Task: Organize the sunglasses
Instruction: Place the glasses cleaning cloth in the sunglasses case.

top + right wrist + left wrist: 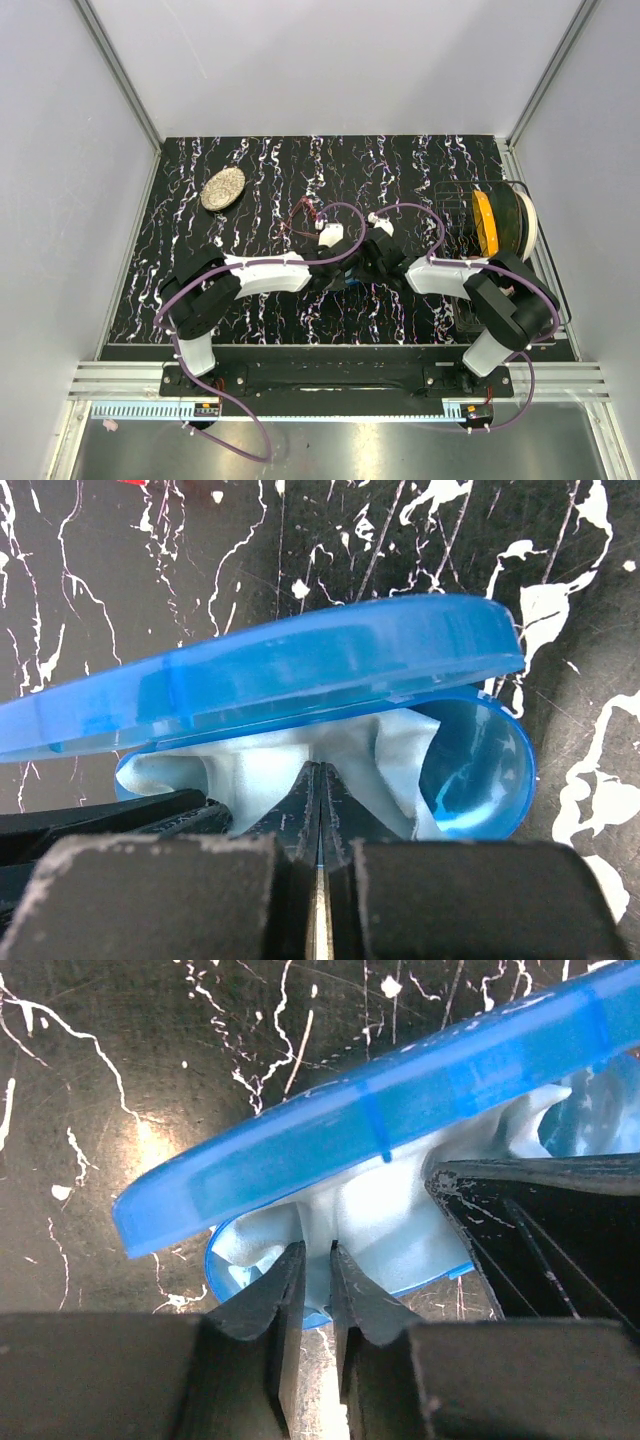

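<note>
The sunglasses [301,214], thin red wire frame, lie on the black marbled table just behind the two grippers, untouched. The glossy blue case [380,1110] stands part open in front of both wrist cameras, its lid [270,665] raised. The light blue cloth [385,1215] is bunched inside it. My left gripper [318,1252] is shut on a fold of the cloth. My right gripper [320,770] reaches into the case from the other side, its fingers pressed together on the cloth [250,770]. In the top view both grippers [340,274] [364,268] meet over the case [352,283], which they mostly hide.
A glittery gold oval object [223,188] lies at the back left. A wire dish rack holding yellow, dark and white plates [497,222] stands at the right edge of the table. Purple cables loop over both arms. Grey walls enclose the table.
</note>
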`<state>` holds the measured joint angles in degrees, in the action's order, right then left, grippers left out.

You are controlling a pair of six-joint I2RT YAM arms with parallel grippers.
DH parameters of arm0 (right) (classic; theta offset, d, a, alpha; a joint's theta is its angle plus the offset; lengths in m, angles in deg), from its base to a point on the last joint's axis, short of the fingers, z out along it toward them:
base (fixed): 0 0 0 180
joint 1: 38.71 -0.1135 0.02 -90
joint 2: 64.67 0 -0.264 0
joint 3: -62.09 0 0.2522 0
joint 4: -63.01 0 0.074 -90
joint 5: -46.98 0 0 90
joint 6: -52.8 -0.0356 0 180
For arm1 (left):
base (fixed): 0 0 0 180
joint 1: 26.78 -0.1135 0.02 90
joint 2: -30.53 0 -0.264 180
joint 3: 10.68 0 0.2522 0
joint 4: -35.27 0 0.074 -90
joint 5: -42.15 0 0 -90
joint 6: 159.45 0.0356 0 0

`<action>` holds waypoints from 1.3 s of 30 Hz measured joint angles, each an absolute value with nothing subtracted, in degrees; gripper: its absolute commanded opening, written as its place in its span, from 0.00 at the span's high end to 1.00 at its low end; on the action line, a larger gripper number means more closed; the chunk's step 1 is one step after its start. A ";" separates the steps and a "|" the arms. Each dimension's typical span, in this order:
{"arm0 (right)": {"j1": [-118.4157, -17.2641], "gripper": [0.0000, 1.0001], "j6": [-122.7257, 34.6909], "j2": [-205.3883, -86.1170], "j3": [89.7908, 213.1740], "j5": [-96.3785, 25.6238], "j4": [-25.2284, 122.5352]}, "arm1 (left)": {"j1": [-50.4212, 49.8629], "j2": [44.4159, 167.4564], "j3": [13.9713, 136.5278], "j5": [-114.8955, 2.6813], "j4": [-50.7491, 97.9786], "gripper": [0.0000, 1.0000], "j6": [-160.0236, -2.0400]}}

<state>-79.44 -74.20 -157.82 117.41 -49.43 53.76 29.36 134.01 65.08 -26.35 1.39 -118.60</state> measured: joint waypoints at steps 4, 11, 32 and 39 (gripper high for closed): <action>-79.44 1.00 -74.72 -158.27 117.50 -49.39 54.07 | 29.34 134.01 65.45 -24.91 0.08 0.68 -119.78; -79.49 1.00 -75.35 -158.93 118.11 -49.35 54.13 | 29.34 133.88 66.28 -23.70 -0.88 0.48 -121.37; -79.51 1.00 -75.97 -159.26 118.76 -49.43 53.43 | 29.16 127.87 65.51 -26.66 3.49 0.76 -118.27; -79.55 1.00 -76.14 -159.24 118.81 -49.48 53.33 | 29.16 130.62 61.80 -27.25 9.44 0.78 -118.16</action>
